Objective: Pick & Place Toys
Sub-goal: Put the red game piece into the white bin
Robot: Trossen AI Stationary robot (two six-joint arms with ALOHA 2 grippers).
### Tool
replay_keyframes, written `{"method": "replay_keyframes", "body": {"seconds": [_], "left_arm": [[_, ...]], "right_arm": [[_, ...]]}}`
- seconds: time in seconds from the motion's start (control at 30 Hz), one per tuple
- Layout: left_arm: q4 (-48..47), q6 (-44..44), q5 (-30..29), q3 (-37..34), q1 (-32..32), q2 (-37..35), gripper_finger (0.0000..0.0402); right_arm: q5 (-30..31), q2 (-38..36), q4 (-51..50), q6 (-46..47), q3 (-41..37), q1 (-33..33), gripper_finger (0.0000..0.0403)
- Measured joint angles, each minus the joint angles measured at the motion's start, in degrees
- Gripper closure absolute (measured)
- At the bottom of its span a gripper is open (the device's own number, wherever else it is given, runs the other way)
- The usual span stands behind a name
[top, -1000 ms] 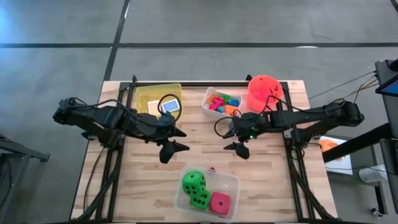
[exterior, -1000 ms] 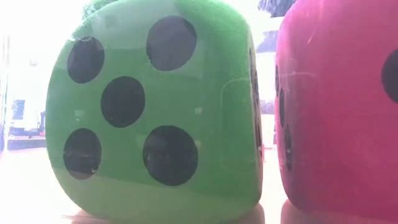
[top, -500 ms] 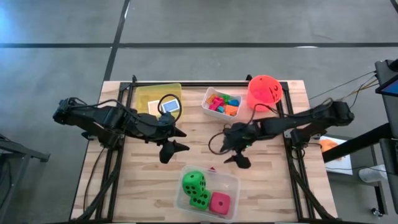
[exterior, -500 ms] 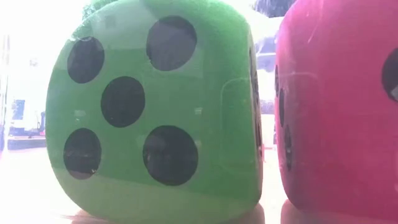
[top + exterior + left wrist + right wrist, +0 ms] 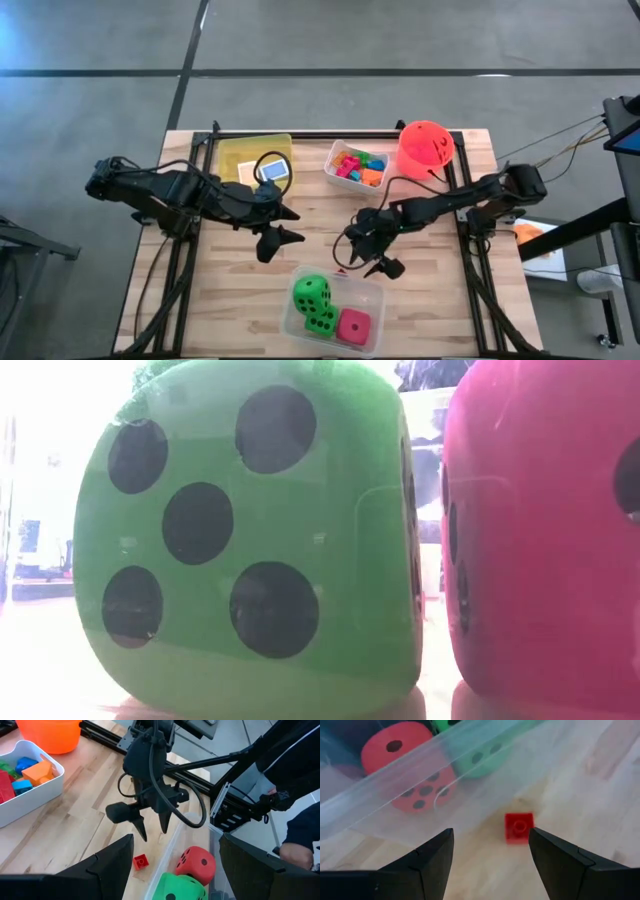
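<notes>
Red plastic block [image 5: 519, 827] lying on bare wood just beside the clear tub [image 5: 372, 290], looking light, rigid, slick — right gripper [image 5: 150, 826] hovering above, fingers spread, needing its flat sides; left gripper [image 5: 272, 238] waiting open.

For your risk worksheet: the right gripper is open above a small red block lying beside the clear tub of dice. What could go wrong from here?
1. The red block lies close to the clear tub, so a finger of the right gripper may strike the wall and shove the tub.
2. The block is small and the fingers stand wide, so it may slip or tip when they close.
</notes>
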Motion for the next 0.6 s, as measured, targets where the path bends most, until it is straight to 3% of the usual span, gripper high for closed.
{"method": "replay_keyframes", "body": {"seconds": [0.23,0.6], "left_arm": [[0.11,-0.02,0.0,0.0,0.04,0.01,0.0121],[0.04,-0.02,0.0,0.0,0.02,0.02,0.0121]], "right_arm": [[-0.43,2.4,6.62,-4.79,-0.52,-0.02,0.0151],[1.3,9.16,15.32,-4.91,-1.27,-0.04,0.0151]]}}
